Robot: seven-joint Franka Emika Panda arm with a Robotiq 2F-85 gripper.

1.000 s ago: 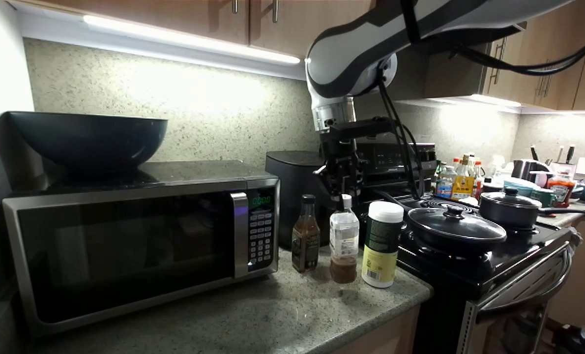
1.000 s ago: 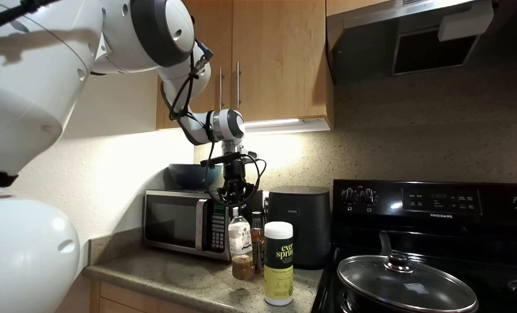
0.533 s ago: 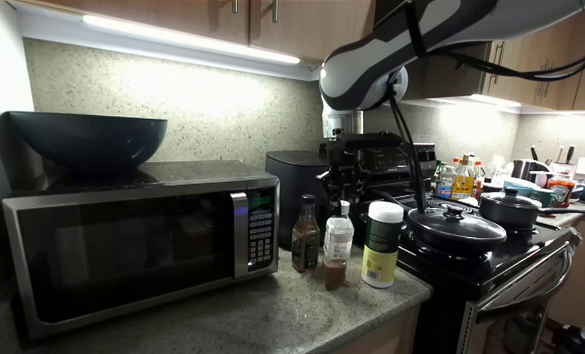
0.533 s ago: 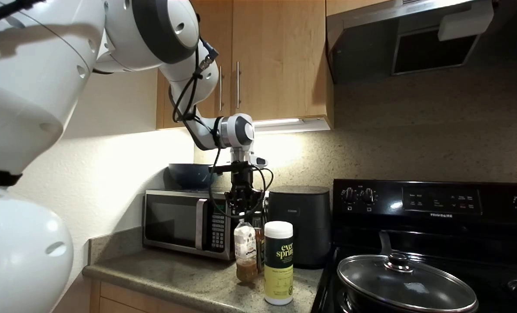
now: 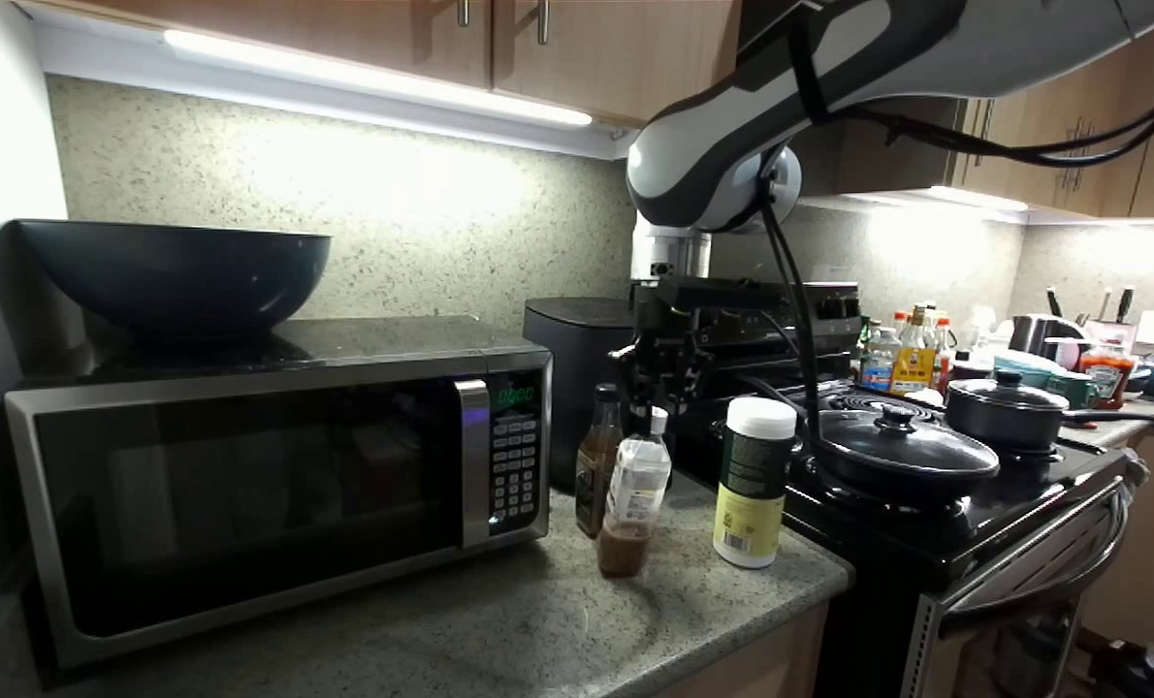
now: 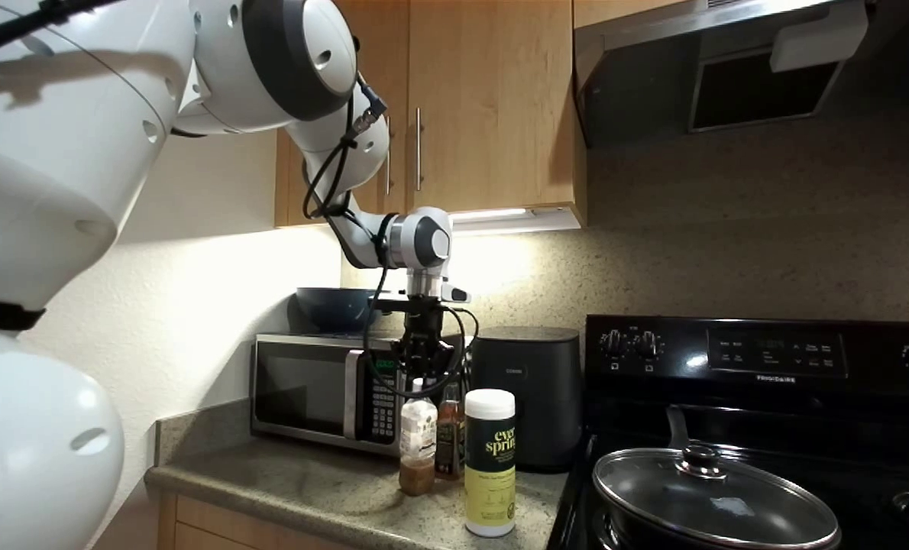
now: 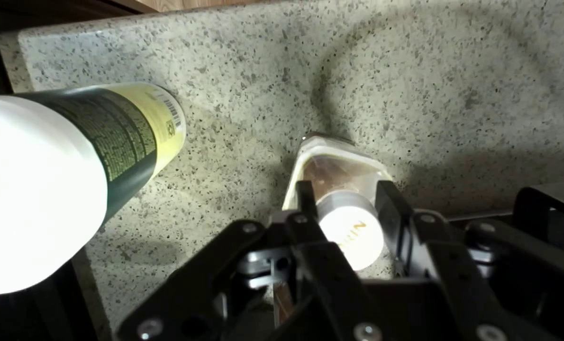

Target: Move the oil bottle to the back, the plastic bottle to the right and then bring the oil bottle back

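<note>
The plastic bottle (image 5: 632, 504) is clear with a white cap and brownish liquid low down. It leans in an exterior view and looks near upright in an exterior view (image 6: 418, 443). My gripper (image 5: 660, 405) points down over it, its fingers (image 7: 305, 199) on either side of the neck just below the cap; it is shut on the neck. The cap shows in the wrist view (image 7: 353, 234). The dark brown oil bottle (image 5: 592, 465) stands close behind it, partly covered; it also shows in an exterior view (image 6: 448, 443). Whether the bottles touch I cannot tell.
A wide white-lidded canister (image 5: 752, 485) stands beside the bottles, large in the wrist view (image 7: 130, 132). A microwave (image 5: 276, 485) with a dark bowl (image 5: 179, 276) is on one side. A black appliance (image 5: 577, 388) stands behind. A stove with a lidded pan (image 5: 897, 451) adjoins the counter (image 5: 577, 620).
My gripper has moved lower, and the plastic bottle has shifted with it, away from the canister and across the front of the oil bottle. It now leans more.
</note>
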